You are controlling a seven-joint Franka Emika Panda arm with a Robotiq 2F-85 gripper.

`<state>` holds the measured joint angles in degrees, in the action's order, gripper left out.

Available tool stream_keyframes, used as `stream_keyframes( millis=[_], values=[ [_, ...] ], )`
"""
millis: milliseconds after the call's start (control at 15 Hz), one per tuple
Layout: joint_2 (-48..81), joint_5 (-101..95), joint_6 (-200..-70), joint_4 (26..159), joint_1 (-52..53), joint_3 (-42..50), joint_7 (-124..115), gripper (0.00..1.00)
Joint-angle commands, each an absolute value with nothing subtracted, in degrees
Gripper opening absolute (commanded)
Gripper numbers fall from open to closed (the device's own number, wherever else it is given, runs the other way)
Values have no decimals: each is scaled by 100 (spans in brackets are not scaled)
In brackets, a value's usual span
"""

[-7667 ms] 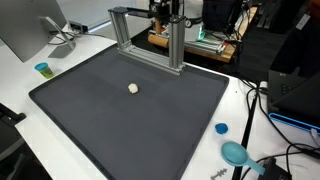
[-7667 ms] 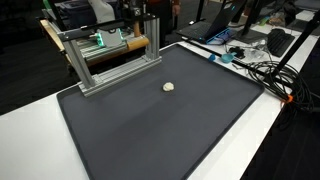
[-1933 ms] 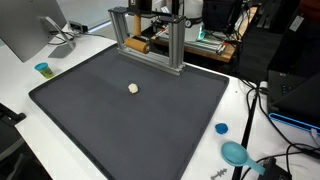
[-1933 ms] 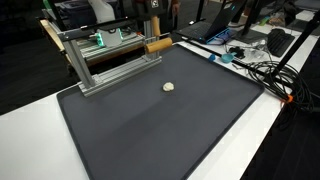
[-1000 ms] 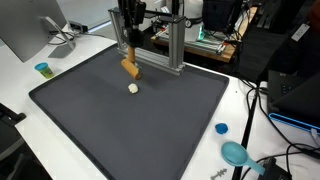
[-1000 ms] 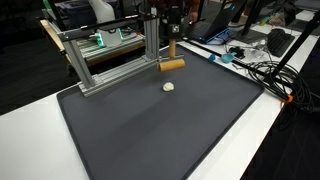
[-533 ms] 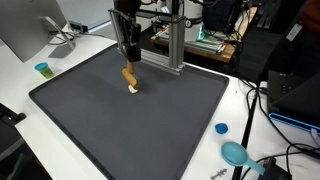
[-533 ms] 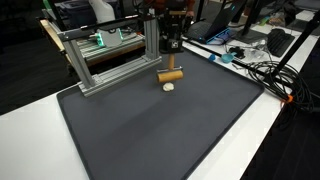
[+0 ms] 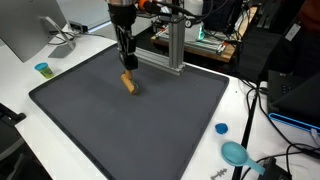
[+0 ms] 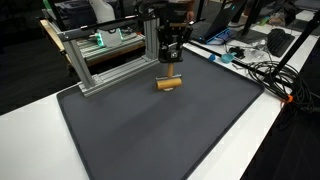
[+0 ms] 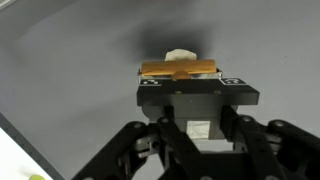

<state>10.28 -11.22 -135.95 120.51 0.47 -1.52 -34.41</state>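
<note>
Gripper, jaws clamped on hand roller, holds it level, low over mat. Wrist view: white lump just beyond roller, contact unclear. Step, as judged: bringing roller to lump. Next move needs firm grip, roller kept level.

Even overhead light leaves the table bright and the mat flat, glare-free; both exterior views are soft. In the wrist view a diffuse shadow lies at 12 o'clock.
</note>
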Motion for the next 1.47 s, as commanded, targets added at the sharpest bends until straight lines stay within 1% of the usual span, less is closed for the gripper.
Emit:
stream_keyframes(
  millis=[0,400,800,867,1400],
  values=[
    [1093,-996,-13368,12006,188,-11,-3336,21],
    [1124,-1004,-13057,12046,289,-9,-3398,21],
    [1300,-558,-13227,12002,235,-49,-3242,21],
    [1084,-924,-13244,12031,311,19,-3396,46],
    [1088,-782,-13242,12031,291,41,-3341,46]
  ],
)
